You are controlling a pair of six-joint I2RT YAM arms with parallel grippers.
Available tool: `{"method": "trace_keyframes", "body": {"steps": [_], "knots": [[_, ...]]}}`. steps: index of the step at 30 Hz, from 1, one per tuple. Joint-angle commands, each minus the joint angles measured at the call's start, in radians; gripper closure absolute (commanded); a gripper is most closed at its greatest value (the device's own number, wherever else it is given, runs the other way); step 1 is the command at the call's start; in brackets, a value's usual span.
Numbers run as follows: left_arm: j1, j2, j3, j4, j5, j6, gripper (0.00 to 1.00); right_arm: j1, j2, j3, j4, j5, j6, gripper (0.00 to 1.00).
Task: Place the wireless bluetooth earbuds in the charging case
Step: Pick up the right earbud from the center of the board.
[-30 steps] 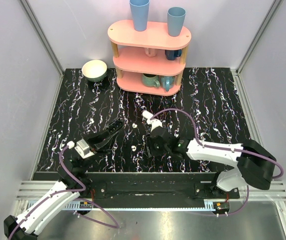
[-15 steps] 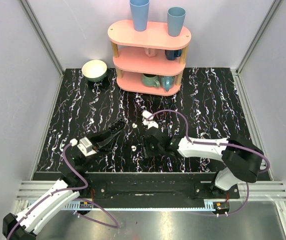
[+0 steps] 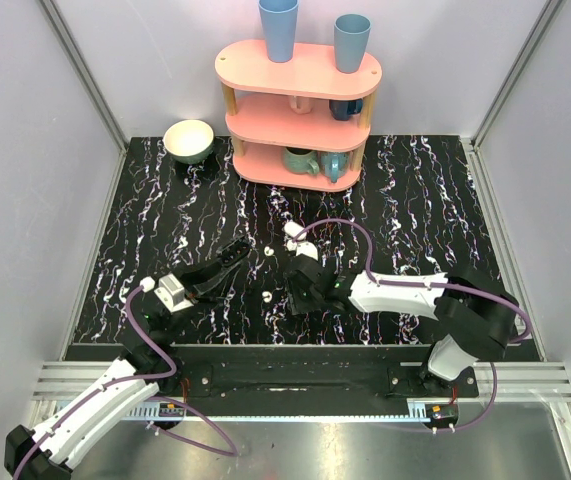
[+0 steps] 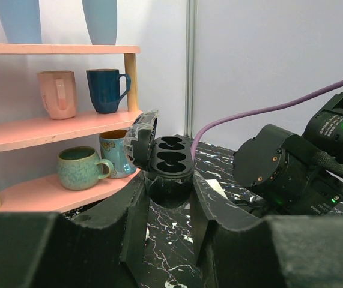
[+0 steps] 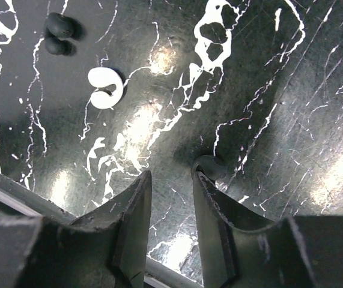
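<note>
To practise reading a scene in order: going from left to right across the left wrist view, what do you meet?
Pale pink ceramic mug → dark blue ceramic mug → open black plastic charging case, held in the left gripper → right arm's black wrist housing.

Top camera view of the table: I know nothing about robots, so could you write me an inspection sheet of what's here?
Surface: black marbled table, no spills seen.
Job's things: dark charging case, lid open, both wells empty; near earbud and far earbud, tiny white bits loose on the table.
Clutter: two tiny dark lumps, too small to identify.
Claws: left claw shut on the case, holding it off the table; right claw open, empty, low over the table.
Cables: purple cable arching over the right arm.
Surroundings: pink shelf with cups, bowl at the back, plain walls.
</note>
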Motion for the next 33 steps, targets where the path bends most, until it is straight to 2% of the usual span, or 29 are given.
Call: {"method": "trace_keyframes", "body": {"steps": [1,33], "knots": [[-0.003,0.008,-0.014,0.055,-0.021,-0.009,1.0,-0.002,0.016,0.031,-0.013,0.048,0.011,0.59],[-0.003,0.028,-0.017,0.066,-0.023,-0.019,1.0,-0.002,0.046,0.065,-0.111,0.125,-0.046,0.69]]}}
